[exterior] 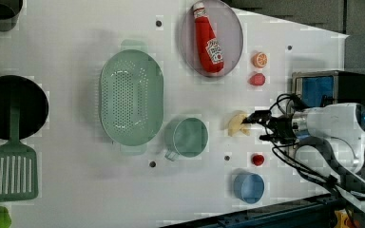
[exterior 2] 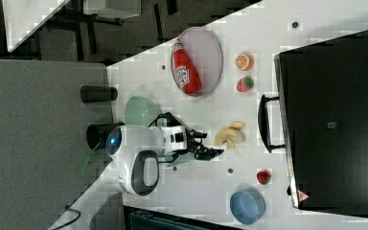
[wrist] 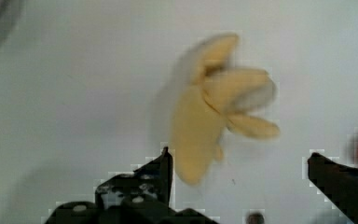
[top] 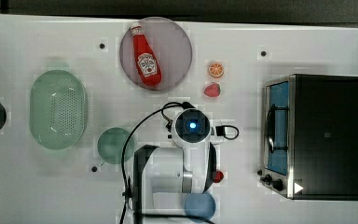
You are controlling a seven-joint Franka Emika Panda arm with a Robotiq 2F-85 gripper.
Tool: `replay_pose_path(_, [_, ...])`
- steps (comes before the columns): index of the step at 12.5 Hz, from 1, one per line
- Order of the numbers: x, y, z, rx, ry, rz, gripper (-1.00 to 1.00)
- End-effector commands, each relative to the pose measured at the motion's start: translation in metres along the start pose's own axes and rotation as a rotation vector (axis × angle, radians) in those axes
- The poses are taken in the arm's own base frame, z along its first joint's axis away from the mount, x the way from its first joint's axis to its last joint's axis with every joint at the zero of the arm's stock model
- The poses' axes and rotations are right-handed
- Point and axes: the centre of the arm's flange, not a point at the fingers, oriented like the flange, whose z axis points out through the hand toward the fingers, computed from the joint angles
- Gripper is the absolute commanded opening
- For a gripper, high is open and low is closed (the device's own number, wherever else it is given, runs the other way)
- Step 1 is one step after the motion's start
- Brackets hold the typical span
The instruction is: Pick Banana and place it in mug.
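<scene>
Look at your tool [wrist: 237, 172]: its two black fingers [wrist: 161, 170] are spread wide apart and hold nothing, and the banana [wrist: 200, 135] lies flat on the white worktop [wrist: 65, 107] just past their tips. In the left view you can see the banana [exterior: 238, 124] out in the middle of the worktop, away from every edge. It sits just beside the green mug [exterior: 187, 137] without touching it, and the mug stands next to the big green colander [exterior: 131, 97].
</scene>
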Motion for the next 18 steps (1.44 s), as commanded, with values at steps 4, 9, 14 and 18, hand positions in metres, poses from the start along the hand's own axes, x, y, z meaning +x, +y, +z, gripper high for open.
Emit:
replay_pose_path(4, [0.021,-0.006,0.052,0.027,0.057,-0.114,0.93])
replay_pose_path(9, [0.017,-0.006,0.062,0.032,0.064,-0.117,-0.26])
replay_pose_path(14, [0.023,-0.005,0.014,0.072,0.126,-0.108,-0.43])
replay_pose_path(18, [0.005,0.014,-0.136,0.086,0.134,-0.095,-0.43])
